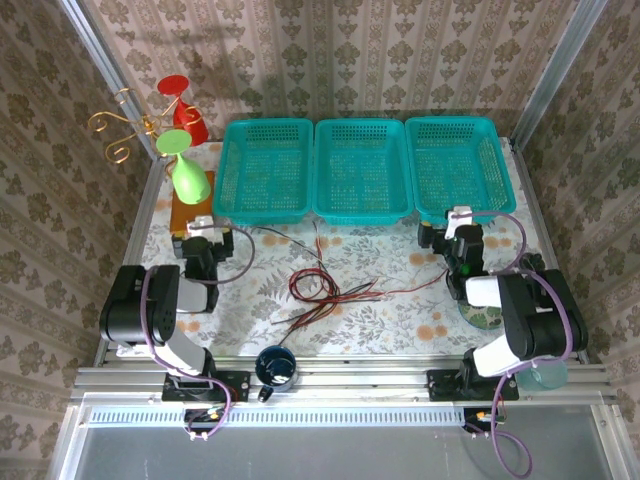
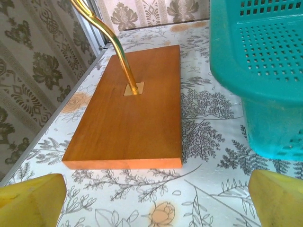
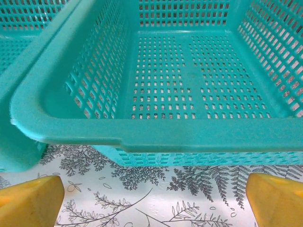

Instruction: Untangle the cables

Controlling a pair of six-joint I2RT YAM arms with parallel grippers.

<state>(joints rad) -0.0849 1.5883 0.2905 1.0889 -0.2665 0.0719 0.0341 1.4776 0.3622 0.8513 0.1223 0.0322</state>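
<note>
Lying loose at mid-desk: thin black, dark red and pale cables [image 1: 325, 288], crossed over one another.
Both tools sit well apart from the tangle. The left tool [image 2: 154, 201] has its yellow fingers [image 2: 33, 201] spread wide and empty, facing the orange wooden board [image 2: 130, 118] that carries a gold wire stand [image 2: 120, 52]. The right tool [image 3: 154, 201] is likewise wide open and holds nothing — just before the rim of a teal perforated plastic basket [image 3: 156, 135]. The cables rest on the floral-patterned desk [image 1: 400, 320], between the two tools.

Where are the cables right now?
In the top view the cables lie mid-table, on the near side of the middle basket and beyond the mug at the near edge.
</note>
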